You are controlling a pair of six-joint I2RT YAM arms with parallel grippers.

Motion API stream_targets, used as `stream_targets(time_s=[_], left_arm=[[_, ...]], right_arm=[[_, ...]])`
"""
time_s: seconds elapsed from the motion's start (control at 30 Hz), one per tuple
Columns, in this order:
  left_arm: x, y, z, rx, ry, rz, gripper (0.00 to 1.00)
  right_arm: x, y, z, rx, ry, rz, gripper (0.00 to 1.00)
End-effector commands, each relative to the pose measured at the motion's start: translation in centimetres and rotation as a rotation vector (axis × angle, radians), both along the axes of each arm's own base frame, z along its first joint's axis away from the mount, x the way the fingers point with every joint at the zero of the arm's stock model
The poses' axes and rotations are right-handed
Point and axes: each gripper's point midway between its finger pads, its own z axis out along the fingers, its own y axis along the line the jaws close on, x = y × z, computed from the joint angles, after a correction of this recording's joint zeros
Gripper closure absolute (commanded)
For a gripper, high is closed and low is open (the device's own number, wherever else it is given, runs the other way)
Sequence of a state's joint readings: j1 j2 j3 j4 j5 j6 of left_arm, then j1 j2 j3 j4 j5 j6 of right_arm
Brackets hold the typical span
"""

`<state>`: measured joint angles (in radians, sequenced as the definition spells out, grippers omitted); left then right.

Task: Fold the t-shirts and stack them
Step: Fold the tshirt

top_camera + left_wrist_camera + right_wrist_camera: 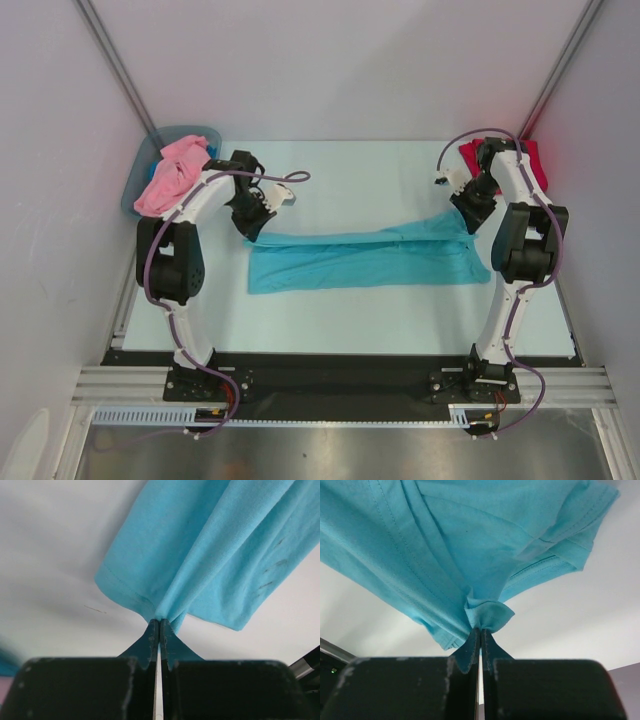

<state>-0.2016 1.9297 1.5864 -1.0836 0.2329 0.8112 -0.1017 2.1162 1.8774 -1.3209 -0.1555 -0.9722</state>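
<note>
The teal t-shirt (365, 260) lies stretched in a long folded band across the middle of the table. My left gripper (252, 232) is shut on its far-left corner; the left wrist view shows the cloth (200, 545) pinched at the fingertips (159, 626). My right gripper (468, 226) is shut on its far-right end; the right wrist view shows a bunched fold (470, 545) held at the fingertips (480, 631). The pink t-shirt (168, 178) lies heaped in the bin at the back left. The red t-shirt (530, 160) lies at the back right, partly hidden by the right arm.
A grey-blue plastic bin (142, 165) stands in the back left corner. White walls close in on the left, back and right. The arm bases stand at the near edge on a black strip (340, 375).
</note>
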Motion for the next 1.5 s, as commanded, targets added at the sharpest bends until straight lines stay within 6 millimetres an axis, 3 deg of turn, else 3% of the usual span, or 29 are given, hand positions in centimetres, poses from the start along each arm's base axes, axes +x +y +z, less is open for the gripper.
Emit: stream_targets(time_s=[0.0, 0.73, 0.8, 0.87, 0.97, 1.1, 1.2, 1.47], left_arm=[[0.0, 0.2, 1.6, 0.005, -0.025, -0.039, 1.0], [-2.3, -0.1, -1.2, 0.025, 0.116, -0.105, 1.0], [-2.7, -0.1, -1.3, 0.028, 0.131, -0.112, 0.99], [-2.8, 0.0, -1.6, 0.032, 0.145, -0.123, 0.87], [-3.1, 0.1, -1.8, 0.036, 0.167, -0.132, 0.66], [-3.6, 0.3, -2.0, 0.046, 0.189, -0.145, 0.39], [-3.6, 0.4, -1.9, 0.049, 0.195, -0.142, 0.26], [-2.4, 1.0, -1.0, 0.074, 0.141, -0.113, 0.21]], right_arm=[[-0.6, -1.7, 2.2, -0.082, -0.029, 0.024, 1.0], [-2.0, -1.2, 0.4, -0.105, 0.07, 0.078, 1.0], [-2.3, -1.1, 0.3, -0.111, 0.086, 0.09, 0.92], [-2.6, -1.0, 0.1, -0.118, 0.108, 0.112, 0.69], [-3.1, -1.1, 0.1, -0.13, 0.13, 0.126, 0.49], [-3.2, -1.2, 0.2, -0.137, 0.134, 0.13, 0.47], [-3.0, -1.1, 0.4, -0.137, 0.128, 0.129, 0.46], [-2.6, -0.6, 1.6, -0.122, 0.108, 0.121, 0.46]])
